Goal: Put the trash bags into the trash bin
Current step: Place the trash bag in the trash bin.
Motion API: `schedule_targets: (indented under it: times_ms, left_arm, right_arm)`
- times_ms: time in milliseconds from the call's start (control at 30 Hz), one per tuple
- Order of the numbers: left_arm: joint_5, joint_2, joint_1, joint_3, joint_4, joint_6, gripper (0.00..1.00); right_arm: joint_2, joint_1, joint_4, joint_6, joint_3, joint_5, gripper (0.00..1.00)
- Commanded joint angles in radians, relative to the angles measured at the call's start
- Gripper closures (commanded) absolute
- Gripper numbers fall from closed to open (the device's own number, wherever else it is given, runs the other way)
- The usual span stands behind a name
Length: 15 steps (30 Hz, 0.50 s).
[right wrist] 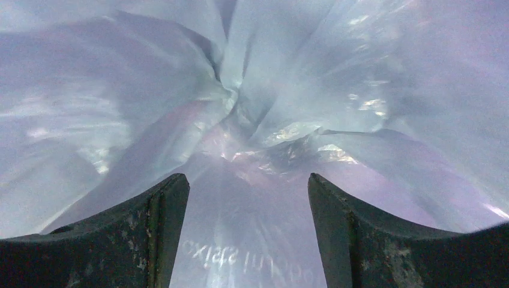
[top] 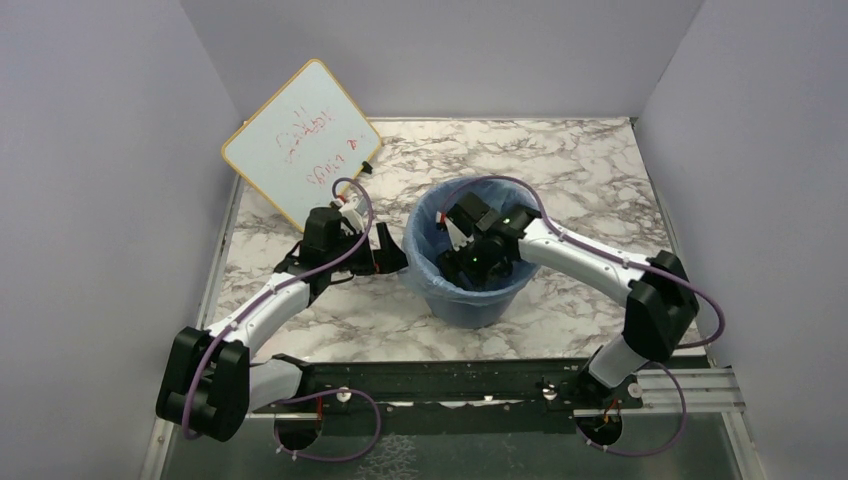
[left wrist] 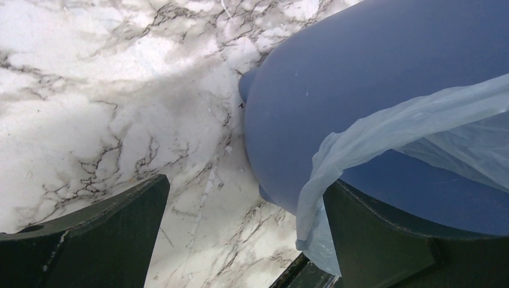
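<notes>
The trash bin (top: 478, 300) is a round blue bucket standing mid-table. The trash bag (top: 420, 268), thin light-blue plastic, lies inside it and drapes over its left rim. My right gripper (top: 464, 262) reaches down into the bin. In the right wrist view it (right wrist: 246, 180) stands open, and crumpled bag plastic (right wrist: 252, 90) fills everything beyond its fingers. My left gripper (top: 388, 256) sits low against the bin's left side, open. In the left wrist view the left gripper (left wrist: 246, 198) faces the bin wall (left wrist: 336, 90), and a hanging flap of bag (left wrist: 360, 138) falls beside its right finger (left wrist: 384, 246).
A white board (top: 300, 140) with red writing leans at the back left, just behind the left arm. Marble tabletop (top: 590, 170) surrounds the bin. Grey walls close in the left, right and back. The metal mounting rail (top: 480, 385) runs along the near edge.
</notes>
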Motion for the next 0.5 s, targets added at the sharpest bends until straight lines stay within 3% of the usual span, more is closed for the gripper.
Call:
schedule_targets:
  times_ms: [0,100,233,467]
  left_arm:
    - [0.026,-0.021,-0.005,0.068,-0.038,0.030,0.02]
    - [0.013,-0.027,-0.005,0.065,-0.052,0.046,0.01]
    - [0.017,-0.011,-0.005,0.078,-0.096,0.079,0.01]
    - [0.024,0.000,-0.005,0.085,-0.090,0.081,0.01]
  right_arm:
    - [-0.097,0.006,-0.020,0.024,0.098,0.087,0.22]
    - [-0.107,0.005,-0.022,0.023,0.111,0.087,0.22]
    - [-0.063,0.008,-0.122,0.000,0.123,-0.034,0.25]
    - [0.009,0.015,-0.115,-0.041,-0.018,-0.016,0.29]
